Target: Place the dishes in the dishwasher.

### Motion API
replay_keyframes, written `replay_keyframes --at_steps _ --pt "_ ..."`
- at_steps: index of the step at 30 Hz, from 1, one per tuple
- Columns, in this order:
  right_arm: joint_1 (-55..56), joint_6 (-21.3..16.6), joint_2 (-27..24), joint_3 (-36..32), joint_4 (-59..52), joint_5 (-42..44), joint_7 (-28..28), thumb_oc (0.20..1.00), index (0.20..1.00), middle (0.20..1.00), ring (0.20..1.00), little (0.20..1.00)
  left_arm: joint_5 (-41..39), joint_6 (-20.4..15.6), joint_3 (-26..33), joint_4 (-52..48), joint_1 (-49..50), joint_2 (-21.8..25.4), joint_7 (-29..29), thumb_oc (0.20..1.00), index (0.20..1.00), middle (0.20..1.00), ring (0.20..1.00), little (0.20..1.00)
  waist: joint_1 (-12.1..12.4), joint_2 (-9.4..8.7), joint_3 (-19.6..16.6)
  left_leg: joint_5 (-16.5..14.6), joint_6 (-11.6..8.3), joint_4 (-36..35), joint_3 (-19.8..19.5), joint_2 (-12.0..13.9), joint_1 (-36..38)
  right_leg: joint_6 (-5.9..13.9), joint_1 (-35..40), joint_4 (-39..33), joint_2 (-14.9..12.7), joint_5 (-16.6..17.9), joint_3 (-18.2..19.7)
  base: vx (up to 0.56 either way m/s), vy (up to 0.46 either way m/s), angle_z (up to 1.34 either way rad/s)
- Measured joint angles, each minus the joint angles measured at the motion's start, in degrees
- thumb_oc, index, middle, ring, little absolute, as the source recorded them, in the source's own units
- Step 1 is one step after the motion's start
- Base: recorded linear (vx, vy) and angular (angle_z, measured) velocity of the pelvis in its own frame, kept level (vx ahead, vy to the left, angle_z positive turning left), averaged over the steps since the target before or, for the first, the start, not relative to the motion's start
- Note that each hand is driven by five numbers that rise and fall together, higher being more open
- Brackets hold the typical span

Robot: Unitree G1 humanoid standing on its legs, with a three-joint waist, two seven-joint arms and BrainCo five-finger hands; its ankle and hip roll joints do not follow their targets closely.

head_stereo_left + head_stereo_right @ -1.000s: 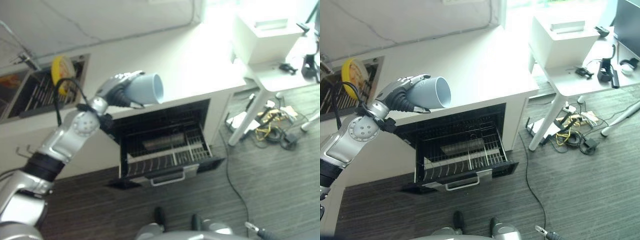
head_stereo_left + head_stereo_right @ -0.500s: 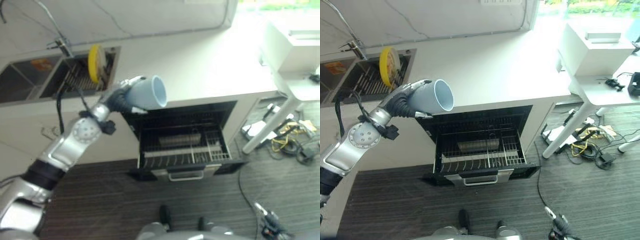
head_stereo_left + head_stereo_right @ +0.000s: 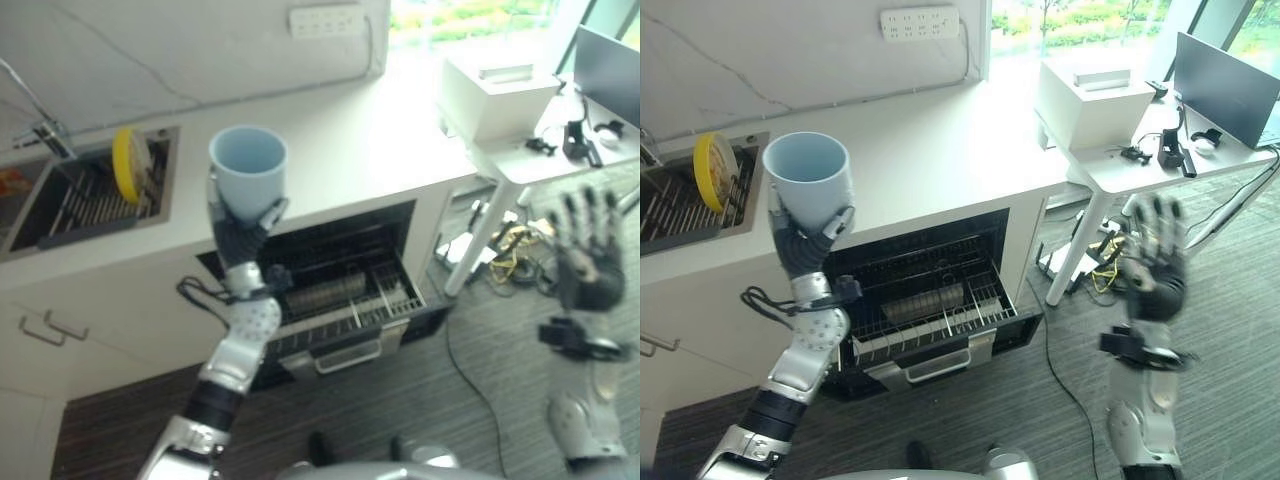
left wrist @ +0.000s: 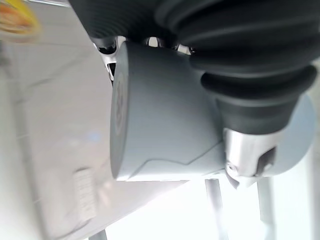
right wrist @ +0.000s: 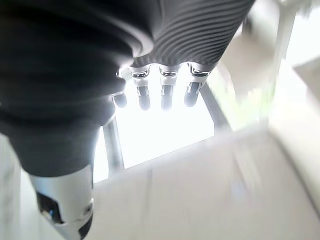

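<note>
Left eye view: left hand (image 3: pixel 238 232) grips pale blue cup (image 3: pixel 248 170) upright, mouth up, raised above the white counter (image 3: pixel 380 140) edge. Open dishwasher (image 3: pixel 335 290) below, rack pulled out over bare dark floor (image 3: pixel 480 370). Yellow plate (image 3: pixel 129 163) stands in the sink rack (image 3: pixel 85 200).

Right eye view: right hand (image 3: pixel 1155 255) raised, fingers spread, holding nothing, clear of the white side table (image 3: pixel 1140 165).

Left wrist view: fingers and thumb curled round the cup; its base marking unreadable.

Right wrist view: fingers straight.

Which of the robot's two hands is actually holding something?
The left hand: its fingers curl round a pale blue cup, held upright above the open dishwasher. The right hand is raised with fingers spread, holding nothing.
</note>
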Motion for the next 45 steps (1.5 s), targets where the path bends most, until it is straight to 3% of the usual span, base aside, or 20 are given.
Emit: replay_keyframes --at_steps 4,6,7,14,23,45 --pt "-3.6 3.5 -1.8 11.2 -0.1 0.5 2.0 1.000 1.000 1.000 1.000 1.000 6.7 0.4 -1.4 -1.2 0.0 0.2 5.6 0.200 0.200 0.200 0.200 0.200 2.8 1.00 -0.7 0.1 -0.08 0.0 -1.9 -0.3 -0.2 -0.05 1.6 -1.0 0.0 0.1 -2.0 0.01 -0.014 0.24" --pt "-5.1 4.5 -2.1 15.2 -0.1 -0.6 2.5 1.000 1.000 1.000 1.000 1.000 9.8 1.1 -3.6 -2.1 0.0 0.3 7.1 0.200 0.200 0.200 0.200 0.200 4.9 1.24 -0.8 0.1 -0.13 0.0 -2.9 -0.4 -0.2 -0.14 2.3 -1.5 0.0 0.0 -3.4 -0.02 -0.036 0.45" --pt "-7.1 5.9 -2.1 15.7 -0.2 -2.9 2.1 1.000 1.000 1.000 1.000 1.000 10.8 1.7 -4.8 -2.2 0.2 0.8 8.5 0.200 0.200 0.200 0.200 0.200 7.3 1.51 -1.0 0.2 -0.15 0.0 -4.3 -0.7 -0.5 -0.18 2.8 -1.5 0.0 -0.3 -4.6 -0.04 -0.084 0.63" --pt "-17.4 10.5 -0.7 23.0 -0.1 -8.4 -5.6 1.000 1.000 1.000 1.000 1.000 10.8 4.0 -5.0 -2.1 0.7 0.8 11.7 0.200 0.200 0.200 0.200 0.200 12.1 -0.50 -1.9 0.9 -0.17 0.0 -8.7 -1.5 -1.1 -0.35 4.7 -2.3 0.1 -0.9 -9.0 -0.02 -0.065 0.34" --pt "-24.3 14.4 0.6 26.2 0.0 -11.7 -13.5 1.000 1.000 1.000 1.000 1.000 11.4 4.8 -7.4 -2.2 0.6 1.9 10.5 0.200 0.200 0.200 0.200 0.200 13.7 -1.28 -2.0 0.9 -0.55 0.0 -10.3 -1.9 -1.4 -0.39 5.0 -2.2 0.0 -1.0 -10.4 -0.01 -0.016 0.08" --pt "-30.8 17.9 2.9 28.6 0.1 -10.4 -16.8 1.000 1.000 1.000 1.000 1.000 13.6 3.8 -12.5 -4.3 -1.9 2.2 8.9 0.200 0.200 0.200 0.200 0.200 14.0 -1.68 -1.7 1.2 -0.49 0.0 -11.6 -2.1 -2.1 -0.44 5.0 -2.7 0.1 -1.1 -11.6 0.00 -0.001 0.03"
